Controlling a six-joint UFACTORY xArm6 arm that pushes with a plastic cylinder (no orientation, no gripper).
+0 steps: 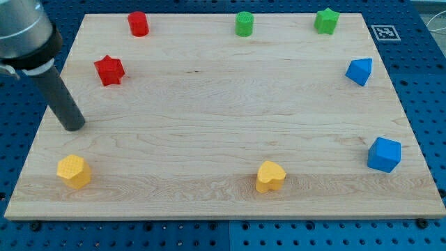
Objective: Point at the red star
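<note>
The red star lies on the wooden board near its upper left. My tip rests on the board at the left, below and left of the red star, with a clear gap between them. A red cylinder stands at the top left, above and right of the star. A yellow block sits below my tip near the bottom left corner.
A green cylinder and a green star sit along the top edge. A blue block and a blue cube sit on the right side. A yellow heart lies at the bottom centre. A marker tag is off the top right corner.
</note>
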